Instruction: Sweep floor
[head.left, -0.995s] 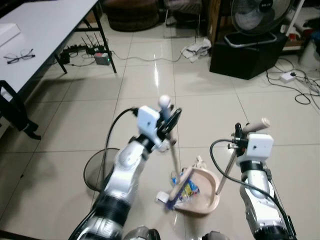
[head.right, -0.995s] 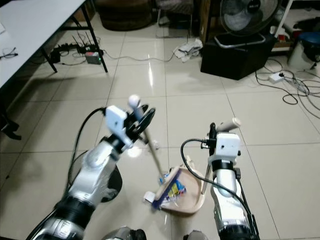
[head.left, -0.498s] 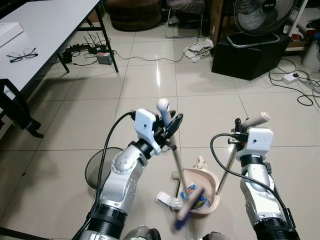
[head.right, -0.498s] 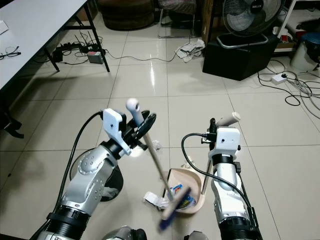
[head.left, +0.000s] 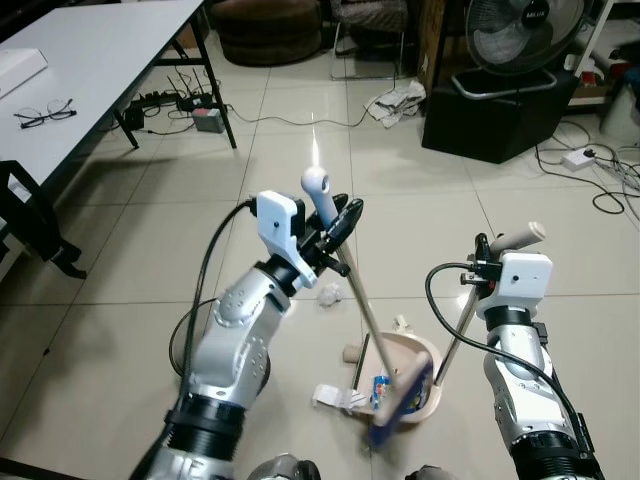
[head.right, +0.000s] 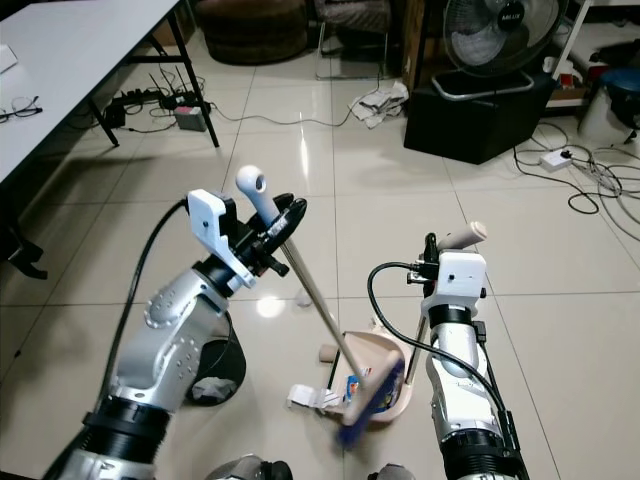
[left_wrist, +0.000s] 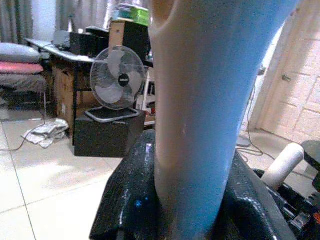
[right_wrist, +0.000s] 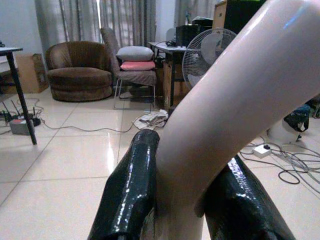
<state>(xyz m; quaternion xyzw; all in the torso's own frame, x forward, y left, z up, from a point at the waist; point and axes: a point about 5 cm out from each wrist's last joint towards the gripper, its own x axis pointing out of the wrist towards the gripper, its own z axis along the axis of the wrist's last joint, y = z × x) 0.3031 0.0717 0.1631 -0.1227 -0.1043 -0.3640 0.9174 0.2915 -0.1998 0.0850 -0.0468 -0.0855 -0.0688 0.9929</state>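
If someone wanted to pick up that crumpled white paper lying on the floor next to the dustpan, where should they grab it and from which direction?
Probably from straight above, pinching the raised folds in the middle of the crumpled paper. It lies flat on the tiles, so there is no edge to slide under. The broom and the dustpan crowd the side toward the robot's right, so coming down from above, or from the open left side, looks safest.

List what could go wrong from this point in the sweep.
1. The broom head sits over the dustpan rim; a hard stroke may tip it and spill the wrappers.
2. White paper lies outside the pan and may be missed.
3. A crumpled scrap sits behind the left gripper, easily overlooked.
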